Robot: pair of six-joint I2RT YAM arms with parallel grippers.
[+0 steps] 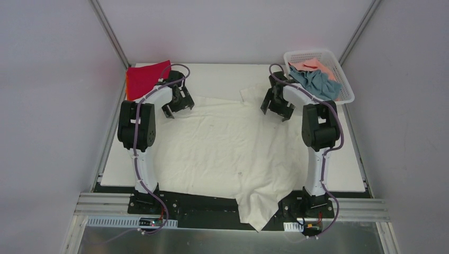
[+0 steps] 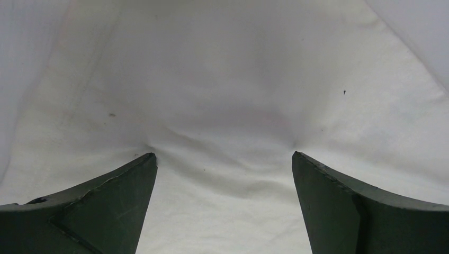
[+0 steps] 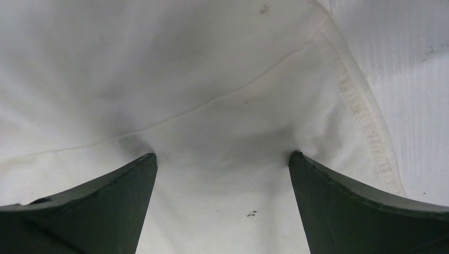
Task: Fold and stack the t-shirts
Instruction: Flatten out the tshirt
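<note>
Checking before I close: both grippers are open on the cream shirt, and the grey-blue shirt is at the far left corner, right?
No: the top external view shows the grey-blue shirt in the basket at the far right. The left gripper and right gripper are open on the cream shirt.

white counter, mostly covered by one spread shirt

the counter [image 1: 222,76] shows bare along its far strip and down both sides. a large cream-white shirt [image 1: 222,153] lies spread and wrinkled across the middle, one sleeve pointing toward the far side, its lower part hanging past the near edge. at the far left corner lies a crimson red shirt [image 1: 145,79], with a strip of orange shirt [image 1: 127,84] showing along its left side. a white mesh basket [image 1: 342,74] sits at the far right corner.
</note>
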